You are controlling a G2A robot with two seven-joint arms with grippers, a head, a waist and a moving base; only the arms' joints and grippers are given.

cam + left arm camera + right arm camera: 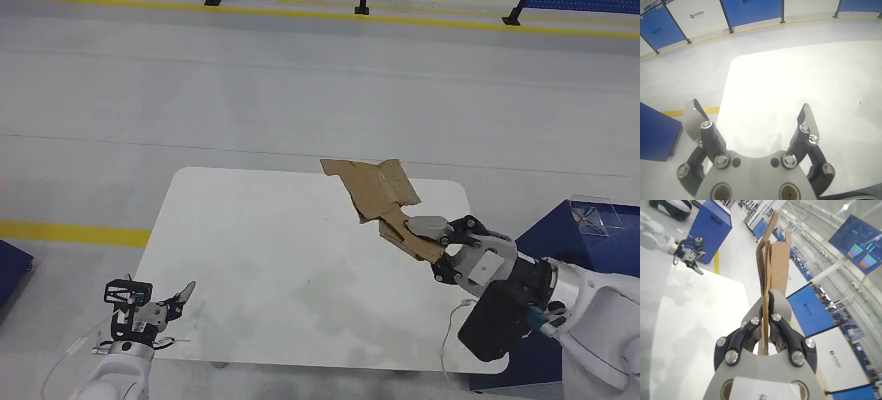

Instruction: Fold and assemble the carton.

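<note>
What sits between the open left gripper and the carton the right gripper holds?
Nothing but bare white table lies between the left gripper and the carton, as the top view shows.

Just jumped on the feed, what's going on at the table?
The right gripper is shut on a flat cardboard carton, not yet assembled, holding it in the air over the far right part of the white table. The left gripper is open and empty near the table's near left corner.

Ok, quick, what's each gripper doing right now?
Left gripper: open, holding nothing.
Right gripper: shut on the flattened cardboard carton.
</note>
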